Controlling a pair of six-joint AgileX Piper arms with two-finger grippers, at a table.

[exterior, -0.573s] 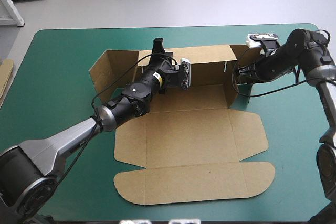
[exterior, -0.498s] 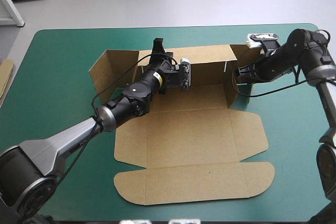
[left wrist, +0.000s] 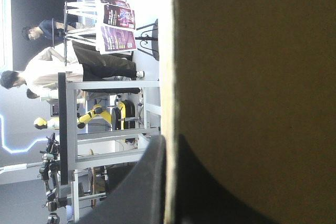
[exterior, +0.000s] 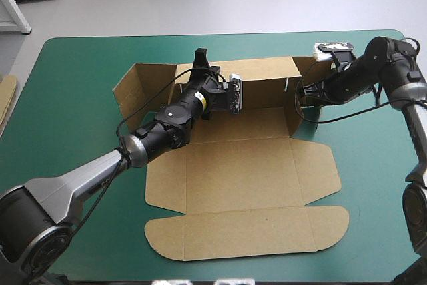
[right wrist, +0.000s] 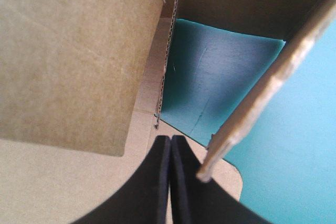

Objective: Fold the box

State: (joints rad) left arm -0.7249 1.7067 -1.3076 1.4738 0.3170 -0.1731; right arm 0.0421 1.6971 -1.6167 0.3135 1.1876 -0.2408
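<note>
- Box (exterior: 240, 178) is lying partly raised on the teal-green counter (exterior: 80, 111), sitting between the two tools and stretching away from them toward the near edge.
- Back wall (exterior: 263, 79) is standing upright, and the flat panels (exterior: 247, 231) are lying down on the cover, well apart from both tools.
- Left tool (exterior: 202, 59) is reaching over the back wall's top edge, near its left end, and is clamping that wall.
- In the left wrist view brown board is filling the field ahead, with its edge running between the black fingers (left wrist: 144, 182), one on each side.
- Left side flap (exterior: 143, 91) is standing out at an angle just beside the left tool.
- Right tool (right wrist: 170, 139) is pressed fully closed, its fingers meeting in a pointed arch and holding nothing.
- It is sitting at the right side wall (exterior: 293, 108), with its tips over flat board at that corner.
- A tilted flap edge (right wrist: 262, 93) is passing just beside the right tool; I cannot tell whether they are touching.
- Spare board (exterior: 7, 101) is showing at the counter's left edge, well apart from the left tool.
</note>
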